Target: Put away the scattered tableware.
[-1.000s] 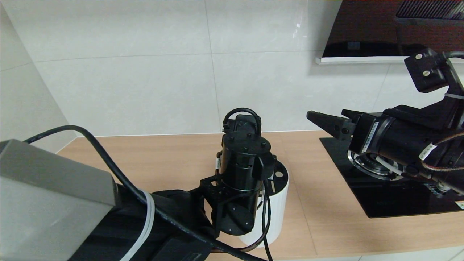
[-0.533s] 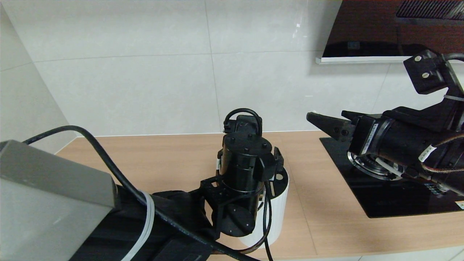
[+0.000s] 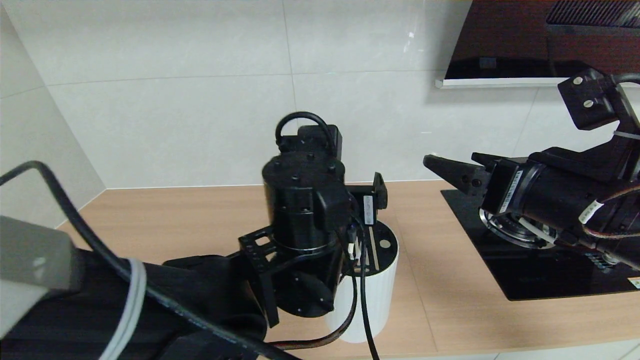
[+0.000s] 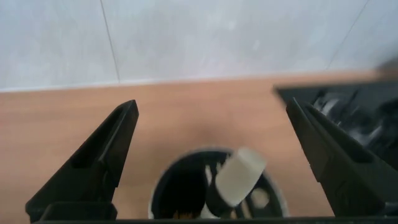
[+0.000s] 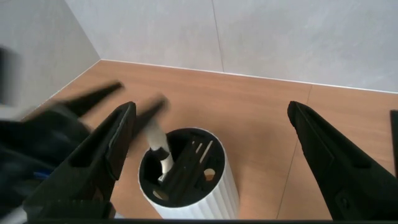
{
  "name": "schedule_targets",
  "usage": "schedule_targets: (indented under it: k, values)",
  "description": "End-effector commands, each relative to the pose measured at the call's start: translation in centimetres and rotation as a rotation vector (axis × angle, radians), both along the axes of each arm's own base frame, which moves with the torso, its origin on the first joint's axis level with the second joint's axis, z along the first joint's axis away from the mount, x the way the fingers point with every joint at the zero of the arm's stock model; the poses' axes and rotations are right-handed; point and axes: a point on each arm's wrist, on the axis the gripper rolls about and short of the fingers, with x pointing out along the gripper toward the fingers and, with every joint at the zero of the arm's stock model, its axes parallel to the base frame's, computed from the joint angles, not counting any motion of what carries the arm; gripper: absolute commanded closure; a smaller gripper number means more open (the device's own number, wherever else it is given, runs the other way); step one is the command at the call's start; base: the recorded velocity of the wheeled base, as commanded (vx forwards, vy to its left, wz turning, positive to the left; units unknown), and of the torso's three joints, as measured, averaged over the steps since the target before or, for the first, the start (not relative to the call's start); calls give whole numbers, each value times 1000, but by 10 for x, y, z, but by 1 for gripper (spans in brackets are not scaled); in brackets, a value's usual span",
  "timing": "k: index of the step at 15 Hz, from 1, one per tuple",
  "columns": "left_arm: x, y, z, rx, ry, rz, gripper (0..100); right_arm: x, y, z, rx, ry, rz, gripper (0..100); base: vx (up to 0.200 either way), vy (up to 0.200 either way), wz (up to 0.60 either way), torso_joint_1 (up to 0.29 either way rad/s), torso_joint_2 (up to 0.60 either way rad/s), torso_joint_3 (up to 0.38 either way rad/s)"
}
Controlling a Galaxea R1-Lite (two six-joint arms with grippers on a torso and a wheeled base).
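The left gripper (image 4: pixel 210 112) has risen above the white ribbed cylindrical utensil holder (image 3: pixel 372 295) on the light wooden counter (image 3: pixel 200 215).

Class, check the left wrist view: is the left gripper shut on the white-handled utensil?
No, the left gripper is wide open, with the white-handled utensil standing in the holder.

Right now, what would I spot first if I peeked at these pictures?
The left gripper hangs open right over a white holder on the wooden counter, and a white handle stands up inside that holder. Off to the right, the right gripper hovers open near the black stove.
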Motion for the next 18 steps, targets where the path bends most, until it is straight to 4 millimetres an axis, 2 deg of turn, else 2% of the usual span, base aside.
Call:
schedule_targets:
  k: [1, 3, 5, 6, 7, 9, 11, 12, 15, 18]
  values:
    - [-16, 29, 45, -98, -84, 4, 0, -2, -4, 4, 10, -13, -10, 0, 0, 0, 0, 0, 0, 0]
    - [-23, 68, 75, -129, -154, 30, 0, -7, -22, 3, -43, -53, -52, 0, 0, 0, 0, 0, 0, 0]
    - [-36, 115, 87, -134, -204, 34, 0, -18, -42, 11, -79, -126, -106, 0, 0, 0, 0, 0, 0, 0]
    - [-43, 139, 89, -135, -226, 41, 0, -32, -53, 15, -60, -153, -116, 0, 0, 0, 0, 0, 0, 0]
    - [-54, 168, 83, -122, -235, 81, 0, -43, -69, 15, -48, -172, -148, 0, 0, 0, 0, 0, 0, 0]
    - [-77, 204, 77, -118, -270, 112, 0, -58, -100, 9, -53, -195, -255, 0, 0, 0, 0, 0, 0, 0]
    - [-101, 221, 76, -129, -316, 87, 0, -83, -122, -2, -51, -228, -317, 0, 0, 0, 0, 0, 0, 0]
    - [-122, 233, 71, -132, -334, 52, 0, -106, -135, -14, -43, -254, -366, 0, 0, 0, 0, 0, 0, 0]
    - [-175, 266, 41, -54, -223, 126, 0, -159, -147, -32, 14, -295, -428, 0, 0, 0, 0, 0, 0, 0]
    - [-238, 289, 13, -24, -207, 96, 0, -213, -152, -65, -9, -236, -419, 0, 0, 0, 0, 0, 0, 0]
